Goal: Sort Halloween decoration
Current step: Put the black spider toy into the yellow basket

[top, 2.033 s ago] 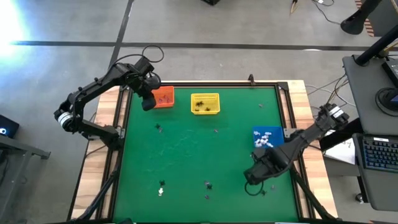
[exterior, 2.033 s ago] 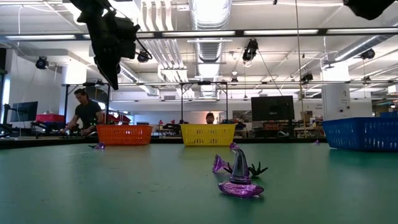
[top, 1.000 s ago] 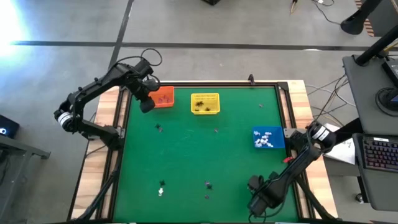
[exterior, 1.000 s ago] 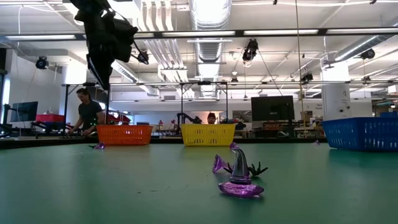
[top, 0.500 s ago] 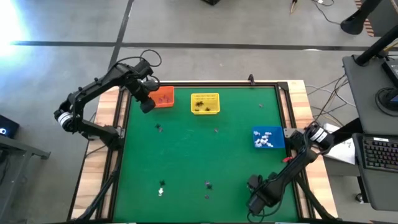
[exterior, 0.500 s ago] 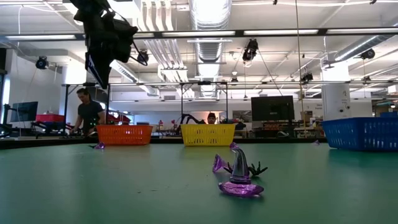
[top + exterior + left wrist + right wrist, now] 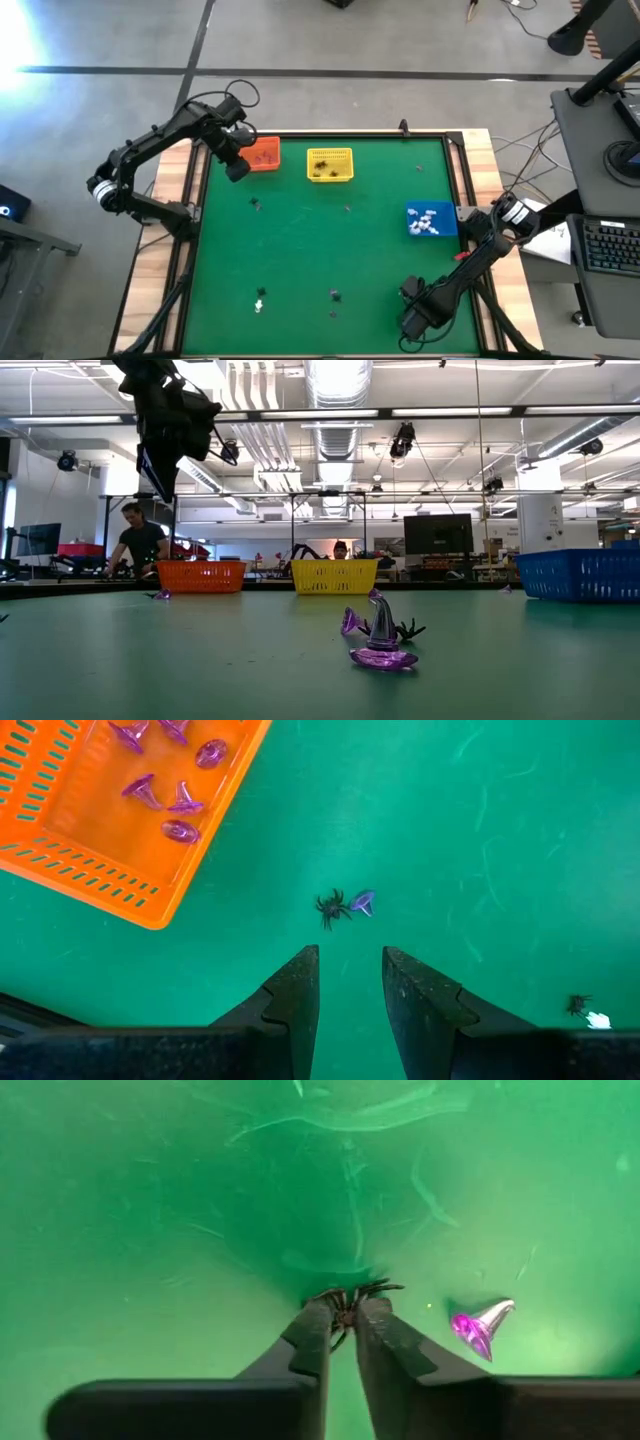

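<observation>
Right pincer [image 7: 340,1320] now around spider [image 7: 350,1300]

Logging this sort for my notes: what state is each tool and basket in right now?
Right tool: shut on a black spider at the mat.
Left tool: open, empty, above the mat beside the orange basket.
Orange basket: holds purple trinkets.
Yellow basket: holds dark trinkets.
Blue basket: holds white trinkets.
</observation>
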Available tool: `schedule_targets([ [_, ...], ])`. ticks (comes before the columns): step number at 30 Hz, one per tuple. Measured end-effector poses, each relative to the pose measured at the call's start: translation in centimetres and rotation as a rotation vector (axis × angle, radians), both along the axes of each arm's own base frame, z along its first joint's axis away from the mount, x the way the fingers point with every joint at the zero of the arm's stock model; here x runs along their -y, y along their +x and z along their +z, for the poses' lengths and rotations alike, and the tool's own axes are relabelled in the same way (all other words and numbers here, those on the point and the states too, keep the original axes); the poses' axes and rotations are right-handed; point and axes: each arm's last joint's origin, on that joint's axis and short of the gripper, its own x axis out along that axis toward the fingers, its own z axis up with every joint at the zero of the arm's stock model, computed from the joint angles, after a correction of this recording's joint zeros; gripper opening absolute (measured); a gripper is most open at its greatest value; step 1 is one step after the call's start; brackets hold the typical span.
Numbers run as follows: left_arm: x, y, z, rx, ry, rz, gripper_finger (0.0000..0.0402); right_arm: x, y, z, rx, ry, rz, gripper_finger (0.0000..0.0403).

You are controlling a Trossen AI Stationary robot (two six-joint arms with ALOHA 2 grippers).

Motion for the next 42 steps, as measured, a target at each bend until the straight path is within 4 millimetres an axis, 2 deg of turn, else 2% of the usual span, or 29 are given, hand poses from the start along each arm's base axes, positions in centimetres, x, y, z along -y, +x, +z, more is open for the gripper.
schedule_targets([
  [5, 0.0, 0.0, 0.0, 0.001, 0.001, 0.000, 0.0094, 0.1, -0.1, 0.0, -0.006, -0.006, -0.022, 0.0010],
  [9, 0.0, 0.0, 0.0, 0.003, 0.003, 0.000, 0.0094, 0.1, -0.1, 0.5, -0.001, 0.000, -0.030, 0.0009],
  [19, 0.0, 0.0, 0.0, 0.004, 0.004, 0.000, 0.0094, 0.0, 0.1, 3.3, 0.093, 0.033, -0.054, 0.0008],
  [31, 0.0, 0.0, 0.0, 0.003, 0.004, -0.003, 0.0094, -0.2, 0.6, 5.0, 0.172, 0.061, -0.051, 0.0008],
  [35, 0.0, 0.0, 0.0, 0.003, 0.005, -0.004, 0.0094, 0.7, 1.6, 6.2, 0.262, 0.042, -0.046, 0.0008],
  [42, 0.0, 0.0, 0.0, 0.003, 0.005, -0.004, 0.0094, 4.1, 4.1, 7.3, 0.359, -0.006, 0.007, 0.0008],
])
